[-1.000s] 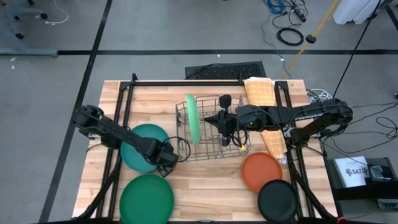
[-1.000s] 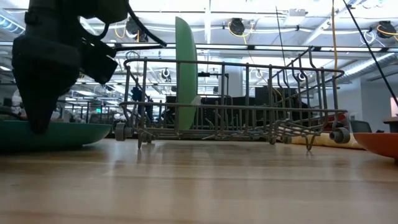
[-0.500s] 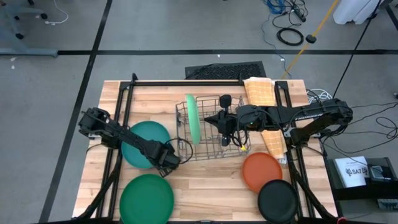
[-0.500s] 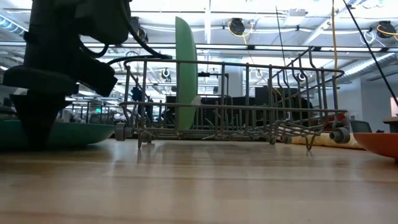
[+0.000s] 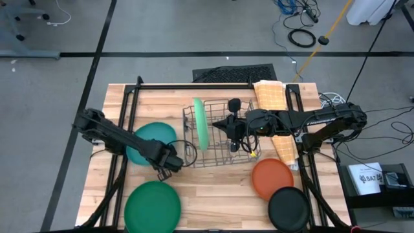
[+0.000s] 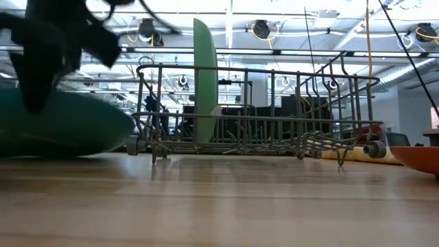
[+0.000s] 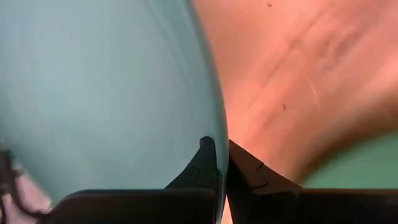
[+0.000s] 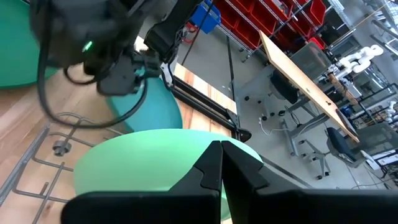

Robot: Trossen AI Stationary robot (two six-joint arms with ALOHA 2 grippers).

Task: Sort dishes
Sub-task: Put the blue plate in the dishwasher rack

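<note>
1. The left tool (image 5: 169,169) is closed on the rim of the teal plate (image 5: 147,142), its two fingers (image 7: 208,163) pinching that edge from both sides in the left wrist view.
2. The teal plate is held tilted, with the gripped edge raised off the surface (image 5: 213,188), as seen in the low view; it extends from the left tool back toward the left side of the surface.
3. The dark green plate (image 5: 152,207) lies flat just in front of the left tool, near the front left corner.
4. The right tool (image 5: 228,127) is held over the grey wire dish rack (image 5: 223,155), its fingers (image 8: 211,168) pressed together with nothing between them.
5. The light green plate (image 5: 201,123) stands upright on edge in the left end of the dish rack, just beside the right tool.
6. The orange plate (image 5: 273,178) lies flat to the right of the rack, and the black plate (image 5: 288,208) lies in front of it, overlapping its edge.
7. A folded yellow-orange cloth (image 5: 270,95) lies at the rear right of the surface, partly under the right arm.
</note>
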